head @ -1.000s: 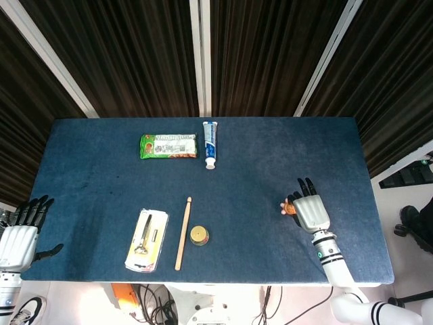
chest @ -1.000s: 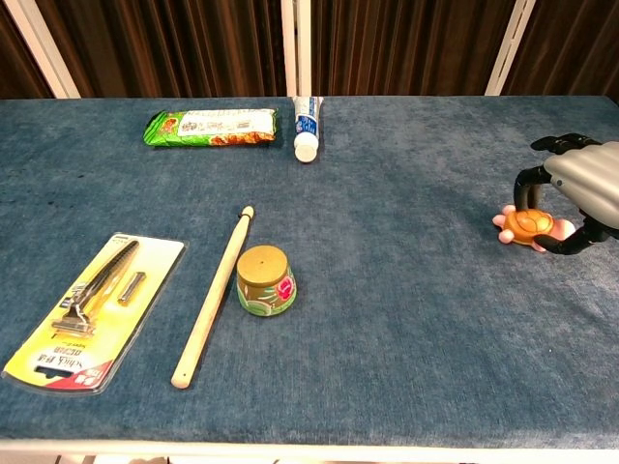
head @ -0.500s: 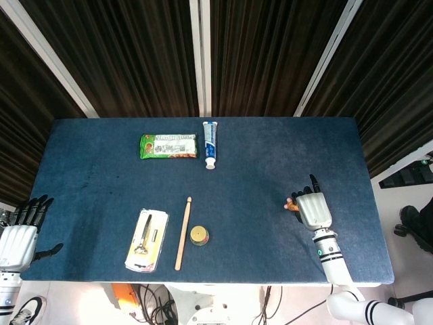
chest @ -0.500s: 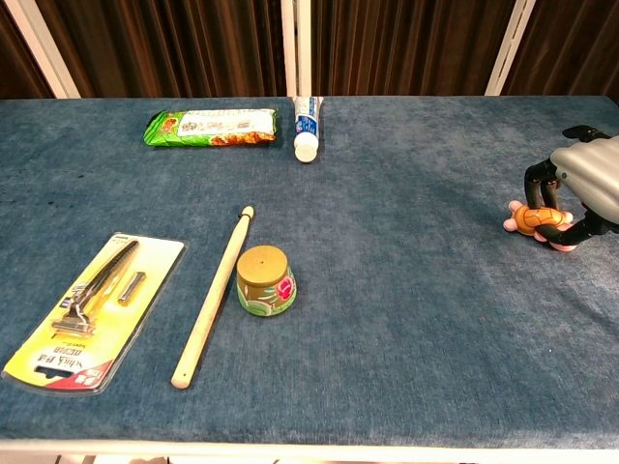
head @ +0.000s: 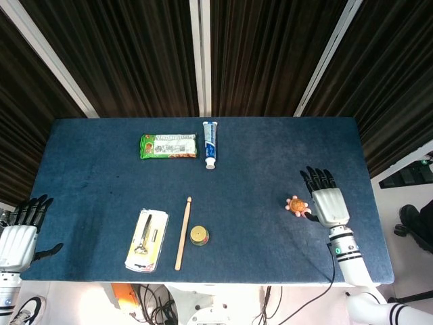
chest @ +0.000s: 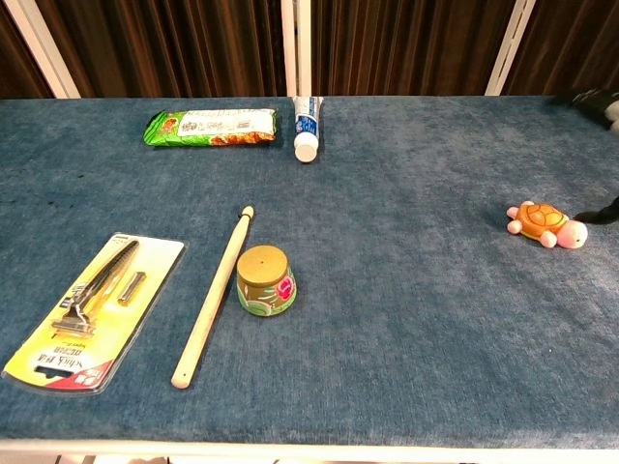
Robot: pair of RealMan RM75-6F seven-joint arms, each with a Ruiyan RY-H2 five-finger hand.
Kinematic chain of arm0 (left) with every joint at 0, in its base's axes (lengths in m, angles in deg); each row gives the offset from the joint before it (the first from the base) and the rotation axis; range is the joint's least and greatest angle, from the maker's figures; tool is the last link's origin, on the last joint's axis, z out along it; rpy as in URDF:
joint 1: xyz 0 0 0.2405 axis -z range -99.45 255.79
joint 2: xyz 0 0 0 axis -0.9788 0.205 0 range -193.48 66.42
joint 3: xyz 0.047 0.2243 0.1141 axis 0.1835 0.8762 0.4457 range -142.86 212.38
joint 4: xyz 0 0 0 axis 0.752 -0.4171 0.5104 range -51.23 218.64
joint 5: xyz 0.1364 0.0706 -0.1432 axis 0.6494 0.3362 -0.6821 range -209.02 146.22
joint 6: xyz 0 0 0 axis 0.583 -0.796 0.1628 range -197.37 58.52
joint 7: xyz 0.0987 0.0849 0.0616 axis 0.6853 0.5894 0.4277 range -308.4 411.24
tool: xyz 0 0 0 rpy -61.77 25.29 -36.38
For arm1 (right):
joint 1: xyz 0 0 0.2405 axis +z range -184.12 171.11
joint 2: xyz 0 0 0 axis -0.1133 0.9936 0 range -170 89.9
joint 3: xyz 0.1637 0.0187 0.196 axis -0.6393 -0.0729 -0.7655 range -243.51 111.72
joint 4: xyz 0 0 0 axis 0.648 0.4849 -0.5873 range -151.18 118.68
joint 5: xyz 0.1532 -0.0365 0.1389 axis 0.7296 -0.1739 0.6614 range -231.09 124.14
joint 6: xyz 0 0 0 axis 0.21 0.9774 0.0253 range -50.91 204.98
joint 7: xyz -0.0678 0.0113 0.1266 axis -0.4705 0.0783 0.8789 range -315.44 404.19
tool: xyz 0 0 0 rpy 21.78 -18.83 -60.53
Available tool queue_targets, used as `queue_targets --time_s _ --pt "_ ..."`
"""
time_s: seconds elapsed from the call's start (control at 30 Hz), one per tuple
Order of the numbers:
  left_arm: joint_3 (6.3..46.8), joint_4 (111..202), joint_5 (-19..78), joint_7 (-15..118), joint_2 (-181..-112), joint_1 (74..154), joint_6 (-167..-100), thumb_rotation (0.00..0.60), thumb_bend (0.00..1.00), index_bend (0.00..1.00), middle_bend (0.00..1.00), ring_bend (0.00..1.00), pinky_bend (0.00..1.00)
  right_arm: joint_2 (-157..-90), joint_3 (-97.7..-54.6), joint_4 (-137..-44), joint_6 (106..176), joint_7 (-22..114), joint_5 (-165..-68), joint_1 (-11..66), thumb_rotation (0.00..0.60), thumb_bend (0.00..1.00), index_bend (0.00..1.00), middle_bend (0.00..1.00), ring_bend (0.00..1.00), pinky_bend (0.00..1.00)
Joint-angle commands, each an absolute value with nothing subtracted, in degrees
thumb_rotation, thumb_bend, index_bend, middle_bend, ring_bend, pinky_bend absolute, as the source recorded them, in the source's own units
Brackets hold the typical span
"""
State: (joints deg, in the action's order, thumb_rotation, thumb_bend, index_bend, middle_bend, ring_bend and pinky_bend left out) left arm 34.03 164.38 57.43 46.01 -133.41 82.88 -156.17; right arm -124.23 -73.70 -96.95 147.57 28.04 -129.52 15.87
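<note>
A small orange and pink toy turtle lies on the blue table near its right side. My right hand rests just right of the turtle with fingers spread and nothing in it; the thumb tip reaches close to the toy. In the chest view only the edge of that hand shows at the right border. My left hand hangs open off the table's left edge, far from every object.
A green snack packet and a toothpaste tube lie at the back. Near the front left are a packaged razor, a wooden stick and a small round jar.
My right hand has let go of the turtle and moved right, its fingers spreading. The turtle now lies free on the table. The left hand has not moved.
</note>
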Motion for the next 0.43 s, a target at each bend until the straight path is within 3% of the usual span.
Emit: queue_targets --time_s 0.03,0.23,0.43 --pt "34.0 164.7 57.5 46.1 -133.3 82.9 -156.3 0.6 0.06 0.06 0.0 0.0 0.0 -120.4 -73.2 -100.1 149.9 29.7 -129.9 13.4 0.6 0.0 0.0 0.0 0.0 0.0" --pt "33.7 164.7 57.1 46.0 -132.6 82.8 -156.5 0.6 0.06 0.06 0.0 0.0 0.0 -115.9 -70.2 -101.2 155.2 33.1 -131.8 8.0 0.6 0.0 0.0 0.0 0.0 0.0" --pt "33.8 164.2 57.0 45.4 -132.6 82.3 -157.0 0.6 0.06 0.06 0.0 0.0 0.0 -114.6 -69.5 -98.9 156.0 37.7 -129.9 4.6 0.6 0.0 0.0 0.0 0.0 0.0"
